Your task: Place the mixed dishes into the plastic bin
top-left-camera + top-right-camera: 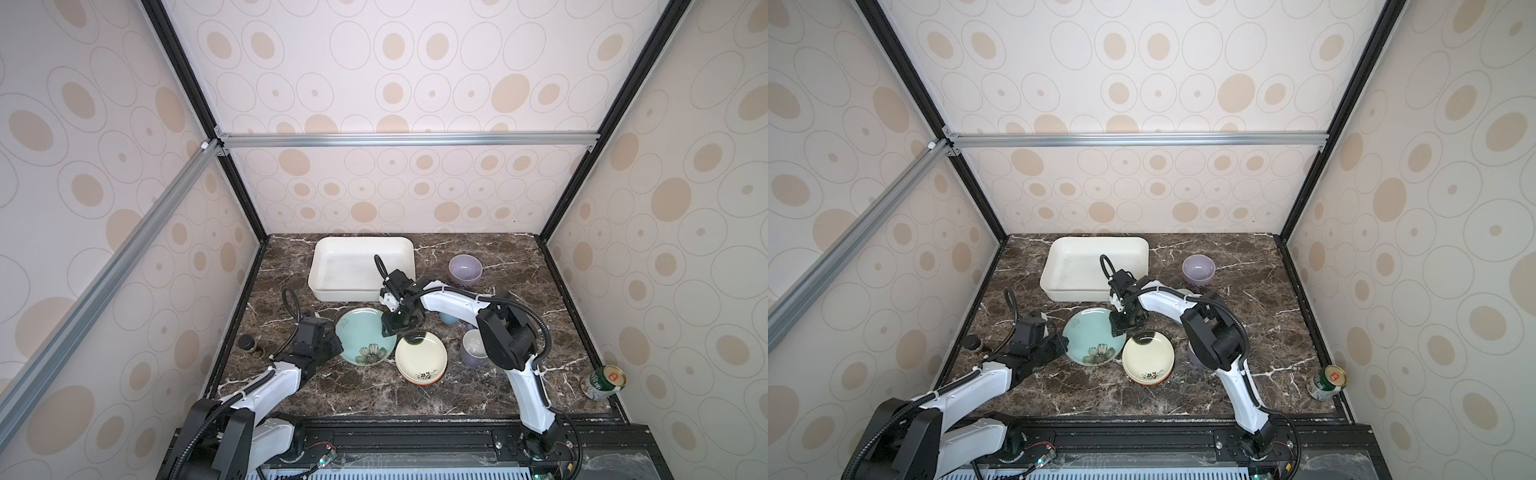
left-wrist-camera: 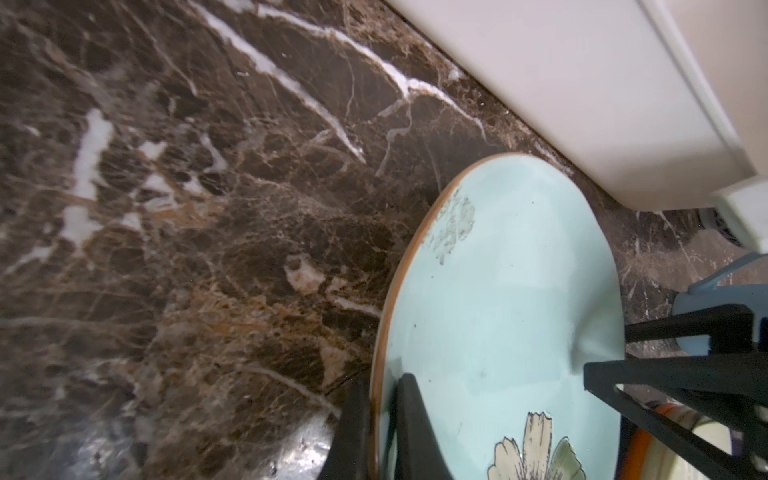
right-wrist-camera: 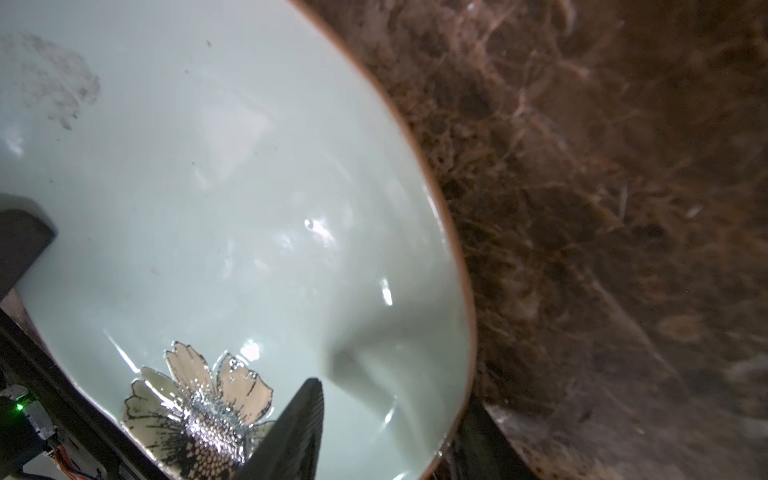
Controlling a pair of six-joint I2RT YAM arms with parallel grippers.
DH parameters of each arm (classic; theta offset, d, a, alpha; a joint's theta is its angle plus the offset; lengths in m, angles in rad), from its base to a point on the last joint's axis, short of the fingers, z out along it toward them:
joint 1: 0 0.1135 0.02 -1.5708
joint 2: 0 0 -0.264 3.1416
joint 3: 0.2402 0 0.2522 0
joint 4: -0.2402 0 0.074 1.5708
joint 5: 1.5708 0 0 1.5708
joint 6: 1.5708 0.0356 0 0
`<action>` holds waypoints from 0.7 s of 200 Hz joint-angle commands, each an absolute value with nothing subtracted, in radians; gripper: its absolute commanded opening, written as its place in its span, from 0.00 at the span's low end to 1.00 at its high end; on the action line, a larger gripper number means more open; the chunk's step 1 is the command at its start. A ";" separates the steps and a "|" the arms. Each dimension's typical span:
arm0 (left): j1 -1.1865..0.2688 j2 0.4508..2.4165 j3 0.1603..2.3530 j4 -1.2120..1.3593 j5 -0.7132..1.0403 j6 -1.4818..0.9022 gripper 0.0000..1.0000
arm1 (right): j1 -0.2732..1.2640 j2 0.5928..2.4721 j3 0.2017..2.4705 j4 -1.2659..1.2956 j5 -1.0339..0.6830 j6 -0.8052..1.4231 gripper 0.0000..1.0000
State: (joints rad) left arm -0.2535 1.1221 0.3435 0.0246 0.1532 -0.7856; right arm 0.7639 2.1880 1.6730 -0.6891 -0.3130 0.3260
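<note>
We find the round teal ceramic plate with a painted flower (image 1: 365, 338) on the brown marble tabletop (image 1: 552, 332), between both grippers. The left gripper (image 2: 380, 419) is clamped tight on its rim. The right gripper (image 1: 390, 329) straddles the opposite rim, jaws apart and gripping nothing. The large white rectangular plastic bin (image 1: 361, 266) lies just beyond it.

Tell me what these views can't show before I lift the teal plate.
- Light blue mug: top views, mostly behind the right arm.
- Purple mug: top views, partly behind that arm's elbow.
- Plates under the cream plate: covered by it; only an orange rim shows.
- Teal plate: top views, far rim under the right gripper.
</note>
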 commanded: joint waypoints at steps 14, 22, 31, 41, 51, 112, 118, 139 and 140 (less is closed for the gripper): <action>-0.265 1.037 0.392 -0.113 0.162 -0.746 0.00 | 0.792 2.097 1.652 -0.705 -0.327 0.294 0.65; -0.265 1.014 0.400 -0.128 0.163 -0.744 0.00 | 0.790 2.078 1.642 -0.706 -0.314 0.288 0.71; -0.265 0.993 0.410 -0.144 0.167 -0.741 0.00 | 0.791 2.056 1.629 -0.706 -0.295 0.284 0.93; -0.265 0.976 0.422 -0.163 0.167 -0.733 0.00 | 0.790 2.033 1.616 -0.704 -0.280 0.281 1.00; -0.265 0.968 0.436 -0.182 0.164 -0.726 0.00 | 0.789 2.017 1.606 -0.703 -0.271 0.278 1.00; -0.266 0.953 0.536 -0.254 0.181 -0.695 0.00 | 0.778 1.936 1.574 -0.703 -0.239 0.284 1.00; -0.264 0.950 0.548 -0.262 0.181 -0.692 0.00 | 0.778 1.931 1.573 -0.703 -0.236 0.284 1.00; -0.264 0.946 0.589 -0.282 0.188 -0.684 0.00 | 0.774 1.907 1.566 -0.703 -0.230 0.286 1.00; -0.264 0.945 0.591 -0.282 0.189 -0.684 0.00 | 0.774 1.906 1.566 -0.703 -0.230 0.286 1.00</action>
